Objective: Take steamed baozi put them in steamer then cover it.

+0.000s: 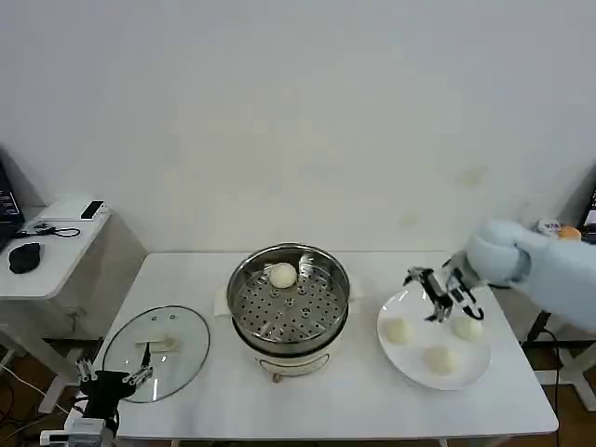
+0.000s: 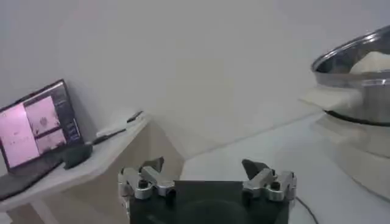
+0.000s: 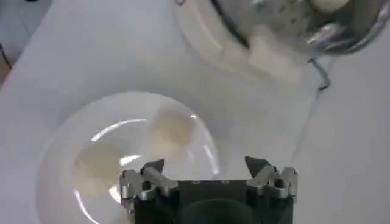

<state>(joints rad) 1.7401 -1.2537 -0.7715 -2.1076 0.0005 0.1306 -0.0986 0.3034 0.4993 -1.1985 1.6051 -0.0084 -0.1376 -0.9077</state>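
Steamer (image 1: 290, 300) — shiny silver steel, its bottom patterned with small dark round holes, on a whitish base. Baozi (image 1: 282, 276) inside it off-white; three baozi (image 1: 399, 331) on the plate (image 1: 479, 365) likewise off-white. Plate plain white. Cover (image 1: 155, 352) — clear glass, metal-grey rim, cream-white handle. Table (image 1: 354, 410) white. Right gripper (image 1: 438, 296) black and silver.
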